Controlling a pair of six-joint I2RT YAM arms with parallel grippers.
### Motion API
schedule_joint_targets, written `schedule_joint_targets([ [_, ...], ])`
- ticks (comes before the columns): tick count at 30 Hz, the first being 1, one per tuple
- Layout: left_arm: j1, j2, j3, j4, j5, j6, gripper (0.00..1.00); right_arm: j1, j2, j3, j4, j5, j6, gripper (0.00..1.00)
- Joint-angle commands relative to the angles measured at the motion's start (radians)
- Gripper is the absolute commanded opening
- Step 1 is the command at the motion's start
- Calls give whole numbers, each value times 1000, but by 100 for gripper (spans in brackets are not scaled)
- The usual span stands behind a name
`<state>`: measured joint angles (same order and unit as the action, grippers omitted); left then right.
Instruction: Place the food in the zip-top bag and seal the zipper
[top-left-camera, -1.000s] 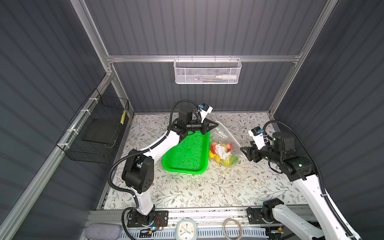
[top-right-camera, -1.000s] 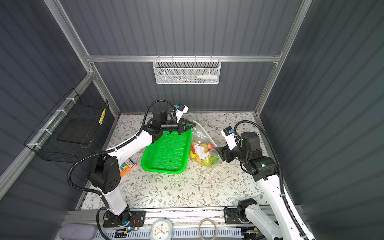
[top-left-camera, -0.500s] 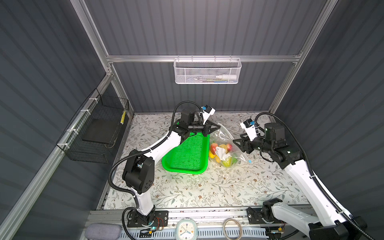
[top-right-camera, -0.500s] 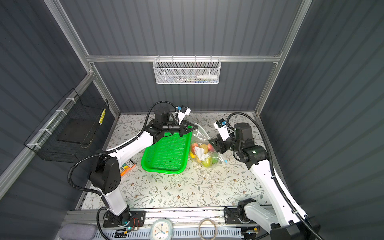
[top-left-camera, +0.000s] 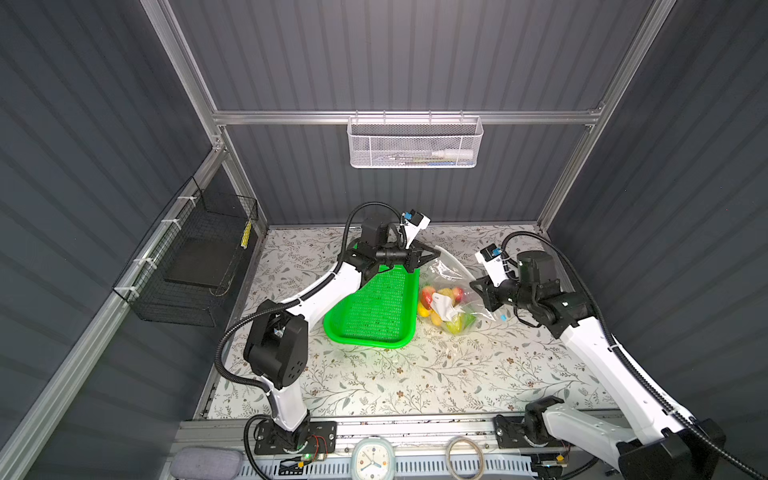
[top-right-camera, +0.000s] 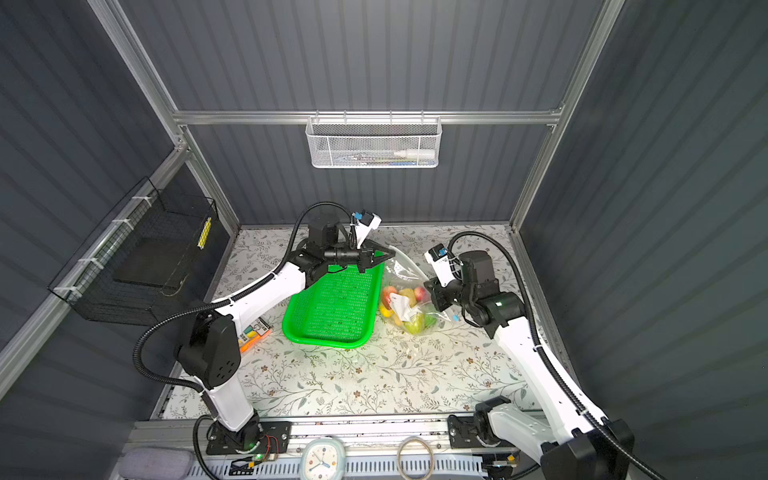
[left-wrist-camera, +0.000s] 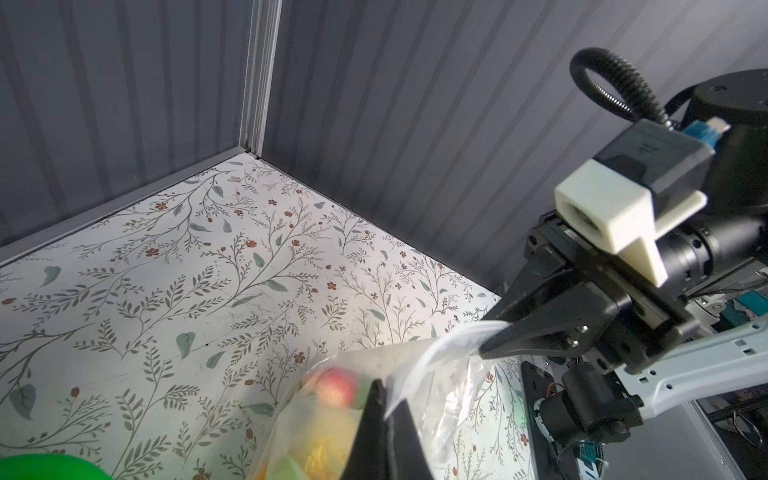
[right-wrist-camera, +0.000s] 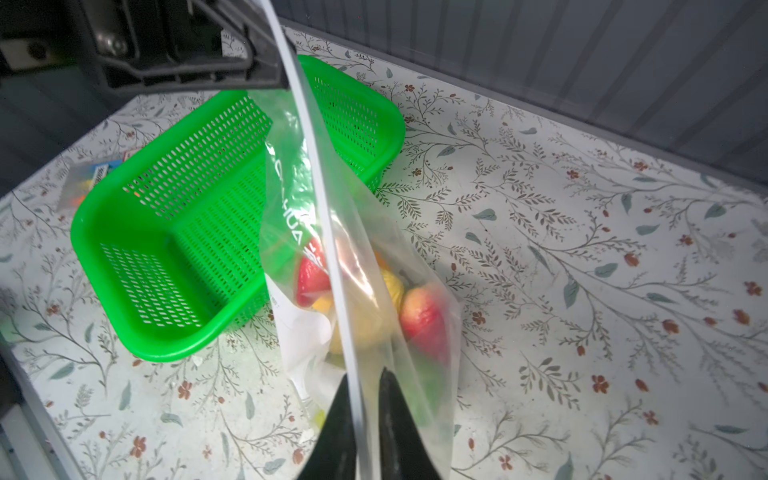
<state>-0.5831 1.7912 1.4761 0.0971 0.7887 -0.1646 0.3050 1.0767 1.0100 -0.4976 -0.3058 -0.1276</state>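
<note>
Right wrist view: the right hand has its two fingers pressed together on the zipper, and the clear strip passes between the tips. The left wrist view confirms this, showing the right hand pinching the gathered mouth edge. The left hand is closed on the opposite end of the same strip.

In a top view the left hand and right hand stand apart with the zipper stretched between them. Its long axis runs diagonally, from nearer the far edge of the worktop toward the right edge and nearer the front.

One zip-top bag hangs from that strip with its mouth up and its bottom resting on the worktop, right of centre. It carries one white label.

The food lies in the bottom of the bag. Two red pieces, at least two yellow, one orange and one green can be made out. The full count cannot be told through the crinkled plastic.

One small light-blue piece shows just beyond the right hand. Whether it is the slider cannot be told.

One green basket sits just left of the bag.
</note>
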Motion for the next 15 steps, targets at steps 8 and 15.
schedule_joint_targets([
  [8,3,-99,-24,3,-150,-122,100,11,-10,83,-15,-83,133,0],
  [15,31,-241,-168,1,-436,-220,100,11,-43,163,13,-92,263,0],
])
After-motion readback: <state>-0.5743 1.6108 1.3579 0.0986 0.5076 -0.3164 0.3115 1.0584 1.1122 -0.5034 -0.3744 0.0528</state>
